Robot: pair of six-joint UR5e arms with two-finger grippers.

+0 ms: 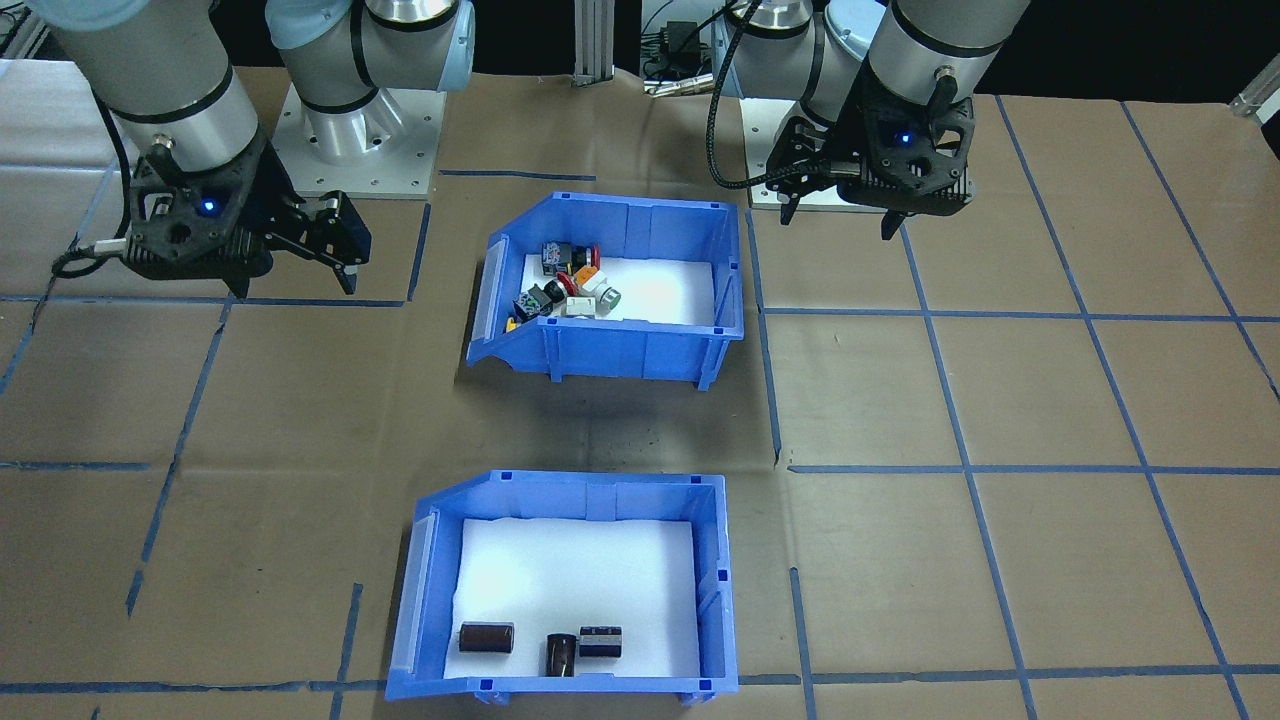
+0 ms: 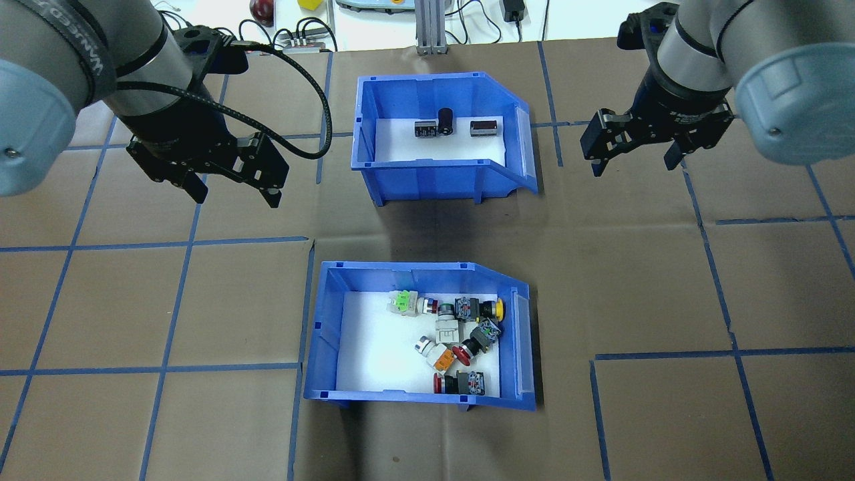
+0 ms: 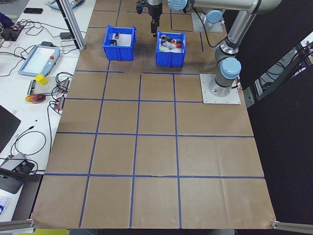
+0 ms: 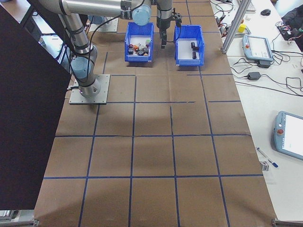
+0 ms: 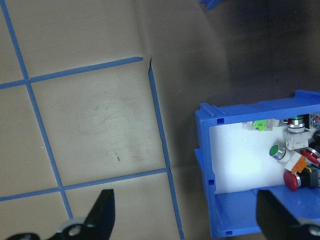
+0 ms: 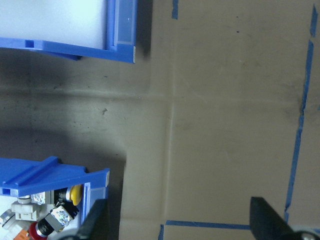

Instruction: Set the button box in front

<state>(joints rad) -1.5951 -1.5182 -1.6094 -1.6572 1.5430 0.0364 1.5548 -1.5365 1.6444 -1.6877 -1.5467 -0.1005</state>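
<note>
The button box (image 2: 401, 274) is a blue bin with a white floor and a cluster of red, yellow, orange and green push-buttons (image 2: 457, 334). It sits in the middle of the table on the robot's side, and also shows in the front-facing view as the button box (image 1: 620, 350). My left gripper (image 2: 237, 194) hovers open and empty above the paper, to the left of and beyond the box. My right gripper (image 2: 632, 166) hangs open and empty to the far right. In the left wrist view the button box (image 5: 220, 150) lies beside the right finger.
A second blue bin (image 2: 427, 180) holding three dark cylinders (image 2: 446, 123) stands farther from the robot, in line with the button box. Brown paper with blue tape lines (image 2: 167, 367) covers the table. Cables and small devices (image 2: 294, 37) lie past the far edge.
</note>
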